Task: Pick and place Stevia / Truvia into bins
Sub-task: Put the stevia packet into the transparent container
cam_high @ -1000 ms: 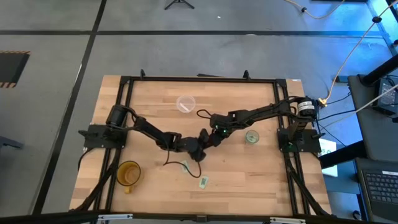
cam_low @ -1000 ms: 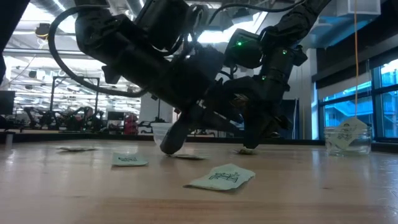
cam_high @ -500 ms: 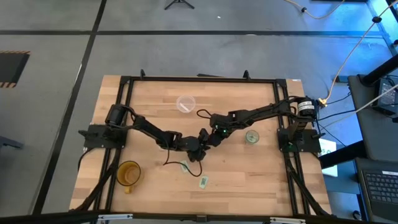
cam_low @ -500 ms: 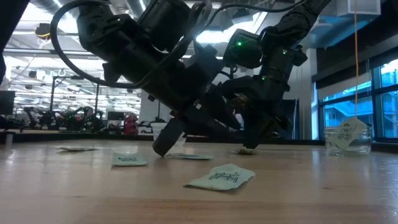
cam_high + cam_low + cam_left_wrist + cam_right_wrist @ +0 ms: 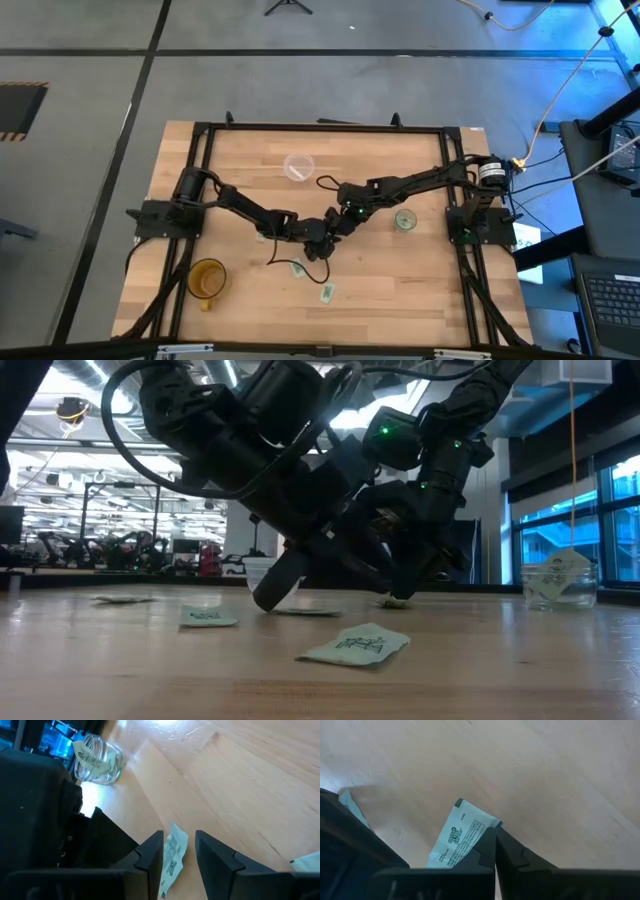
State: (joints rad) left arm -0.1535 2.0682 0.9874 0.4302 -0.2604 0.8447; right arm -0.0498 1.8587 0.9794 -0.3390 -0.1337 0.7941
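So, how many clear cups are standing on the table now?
2. The wider whitish cup stands alone, beyond both arms in the high view. The smaller glass cup stands beside the right arm, with a sachet inside. None seems hidden.

We see an amber mug [image 5: 207, 280] on the wooden table [image 5: 250, 160], near its front-left corner; laptop [image 5: 610, 300] sits off-table right.

The high camera looks straight down on the whole desk [image 5: 400, 280] from far above. The low camera sits at desk-top level, facing the room. Each wrist camera peers closely past its own end effector; the left one shares the glassy cup [image 5: 97, 760] with the low view [image 5: 558, 582].
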